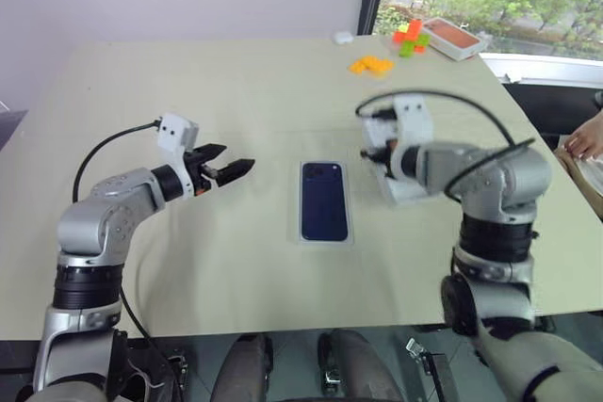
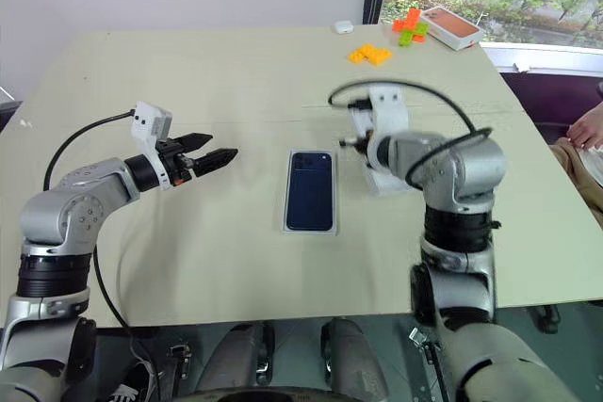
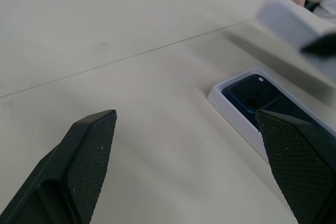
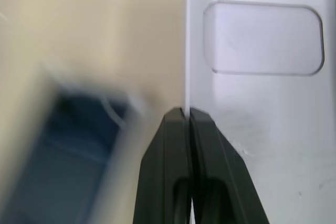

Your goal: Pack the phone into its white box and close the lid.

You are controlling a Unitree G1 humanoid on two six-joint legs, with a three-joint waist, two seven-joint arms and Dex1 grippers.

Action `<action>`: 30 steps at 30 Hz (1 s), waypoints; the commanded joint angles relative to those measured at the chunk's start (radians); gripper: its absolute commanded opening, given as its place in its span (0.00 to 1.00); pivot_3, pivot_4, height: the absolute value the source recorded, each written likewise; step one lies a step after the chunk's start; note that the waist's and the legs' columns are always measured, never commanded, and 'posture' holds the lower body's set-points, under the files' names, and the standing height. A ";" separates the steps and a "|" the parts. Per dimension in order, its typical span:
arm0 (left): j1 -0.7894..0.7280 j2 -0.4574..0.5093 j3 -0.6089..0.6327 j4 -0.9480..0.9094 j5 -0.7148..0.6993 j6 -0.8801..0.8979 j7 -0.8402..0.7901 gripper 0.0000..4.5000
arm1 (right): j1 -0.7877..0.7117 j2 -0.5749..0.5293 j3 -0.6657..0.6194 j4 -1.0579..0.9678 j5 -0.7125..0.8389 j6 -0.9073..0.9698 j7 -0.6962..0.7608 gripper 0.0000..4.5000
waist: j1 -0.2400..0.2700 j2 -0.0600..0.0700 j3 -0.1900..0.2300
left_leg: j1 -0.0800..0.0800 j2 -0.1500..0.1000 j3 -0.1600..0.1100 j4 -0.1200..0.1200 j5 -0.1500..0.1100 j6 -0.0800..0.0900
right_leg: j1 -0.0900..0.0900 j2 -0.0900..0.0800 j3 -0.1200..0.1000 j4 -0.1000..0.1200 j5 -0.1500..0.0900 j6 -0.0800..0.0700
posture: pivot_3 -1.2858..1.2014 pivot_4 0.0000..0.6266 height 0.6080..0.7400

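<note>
The worktop point(image 1: 236, 91) is a pale beige, plain, with one thin darker line running across it. The phone point(image 1: 324, 201) is dark navy blue and glossy, framed by the thin white rim of the white box point(image 1: 325, 238). The lid point(image 4: 262, 77) is plain white inside. Both the left gripper point(image 1: 233, 170) and the right gripper point(image 4: 187, 116) are black; the left gripper's fingers point(image 3: 89, 161) carry a fine dotted texture. Far back lie orange blocks point(image 1: 371, 65), a cluster of red, orange and green blocks point(image 1: 410, 38), and a white tray with a rust-brown floor point(image 1: 454, 37).
</note>
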 commanded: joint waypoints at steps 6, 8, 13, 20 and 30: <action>-0.044 0.001 0.086 0.004 -0.042 -0.013 0.021 1.00 | -0.317 0.320 -0.675 0.186 0.294 0.090 -0.027 0.01 | 0.007 0.000 0.000 | 0.000 0.000 0.001 -0.002 0.000 0.000 | 0.000 -0.001 0.000 -0.001 0.000 0.000 | 0.52 0.24 1.00; -0.045 -0.001 0.092 -0.001 -0.046 -0.015 0.022 1.00 | -0.329 0.357 -0.741 0.216 0.365 0.107 -0.051 0.01 | 0.008 0.000 0.000 | 0.000 0.000 0.000 -0.003 0.000 0.000 | 0.000 -0.002 0.000 -0.003 0.000 0.000 | 0.52 0.24 1.00; -0.038 -0.006 0.095 -0.023 -0.060 -0.008 0.035 1.00 | -0.240 0.430 -0.750 0.285 0.595 0.109 -0.196 0.01 | 0.002 0.000 0.000 | 0.000 0.000 0.002 -0.007 0.000 0.000 | -0.001 -0.002 0.001 -0.004 0.000 0.000 | 0.52 0.24 1.00; -0.023 -0.007 0.101 -0.046 -0.082 -0.002 0.053 1.00 | -0.131 0.523 -0.720 0.296 0.836 0.095 -0.424 0.01 | -0.006 0.000 0.000 | -0.002 0.000 0.009 -0.011 0.001 0.001 | -0.008 -0.001 0.006 -0.003 0.000 0.000 | 0.52 0.24 1.00; -0.012 -0.013 0.096 -0.071 -0.101 0.006 0.075 1.00 | 0.086 0.457 -0.388 0.285 1.171 -0.073 -0.606 0.01 | -0.024 0.000 0.000 | -0.002 0.001 0.010 -0.011 0.001 0.001 | -0.009 -0.001 0.007 -0.003 0.000 0.000 | 0.52 0.24 1.00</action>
